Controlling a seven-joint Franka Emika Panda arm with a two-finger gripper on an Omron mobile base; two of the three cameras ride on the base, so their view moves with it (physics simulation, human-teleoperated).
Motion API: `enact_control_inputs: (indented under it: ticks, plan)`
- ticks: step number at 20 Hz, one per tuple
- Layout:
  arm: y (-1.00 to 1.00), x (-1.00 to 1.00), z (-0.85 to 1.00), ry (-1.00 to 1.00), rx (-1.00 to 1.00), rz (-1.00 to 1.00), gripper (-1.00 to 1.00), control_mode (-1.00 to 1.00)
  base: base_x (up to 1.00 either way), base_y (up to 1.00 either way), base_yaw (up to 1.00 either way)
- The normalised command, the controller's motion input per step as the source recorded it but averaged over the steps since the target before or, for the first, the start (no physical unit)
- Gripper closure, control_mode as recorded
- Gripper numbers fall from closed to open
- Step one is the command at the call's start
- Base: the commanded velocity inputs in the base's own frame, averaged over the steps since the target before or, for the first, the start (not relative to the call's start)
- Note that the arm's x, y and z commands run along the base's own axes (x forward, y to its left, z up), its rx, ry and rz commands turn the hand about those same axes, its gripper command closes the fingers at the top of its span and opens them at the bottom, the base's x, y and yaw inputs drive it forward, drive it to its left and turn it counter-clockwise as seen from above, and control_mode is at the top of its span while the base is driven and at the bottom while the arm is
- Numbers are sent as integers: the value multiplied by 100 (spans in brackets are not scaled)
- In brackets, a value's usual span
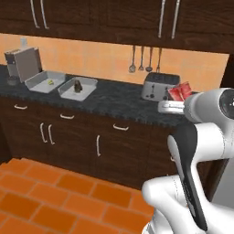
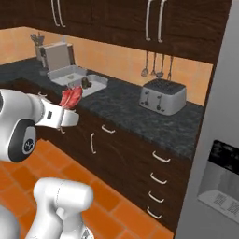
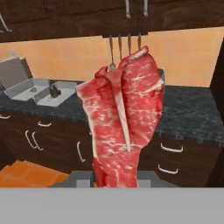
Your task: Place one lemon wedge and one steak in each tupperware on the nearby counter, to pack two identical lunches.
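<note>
Up in the air, the jaws are clenched on a raw red steak (image 3: 121,127), which stands nearly upright between them, marbled with white and with a pale strip running down its middle. In the left base view the steak (image 1: 180,92) shows as a red patch just past the white wrist, in front of the toaster (image 1: 158,86); in the right base view the steak (image 2: 71,97) sits at the end of the forearm, above the drawer fronts. It is well clear of the surface (image 1: 119,101), the long black stone-look counter with grey marbling.

Two open tupperware containers lie side by side at the far left of that surface, well apart from the steak. The left tupperware (image 1: 37,84) holds a small yellowish piece (image 1: 50,82), too small to name for certain. The right tupperware (image 1: 89,89), just beside it, holds a small dark object (image 1: 77,85) that stands upright; what it is I cannot tell. A grey boxy appliance (image 1: 23,63) stands behind the left one. Utensils (image 1: 145,60) hang on the orange wall above the toaster. Dark brown drawers with curved silver handles (image 1: 120,128) run beneath.
</note>
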Motion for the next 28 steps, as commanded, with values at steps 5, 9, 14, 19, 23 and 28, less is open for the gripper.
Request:
enact_control_inputs:
  ticks: [5, 9, 14, 19, 23, 28]
  plan:
    - [0, 0, 0, 0, 0, 0, 100, 100, 100, 100, 0]
    - [0, 0, 0, 0, 0, 0, 100, 100, 100, 100, 0]
    - [0, 0, 0, 0, 0, 0, 100, 100, 100, 100, 0]
    - [0, 0, 0, 0, 0, 0, 100, 100, 100, 100, -4]
    - [0, 0, 0, 0, 0, 0, 100, 100, 100, 98, -11]
    - [0, 0, 0, 0, 0, 0, 100, 100, 100, 31, -13]
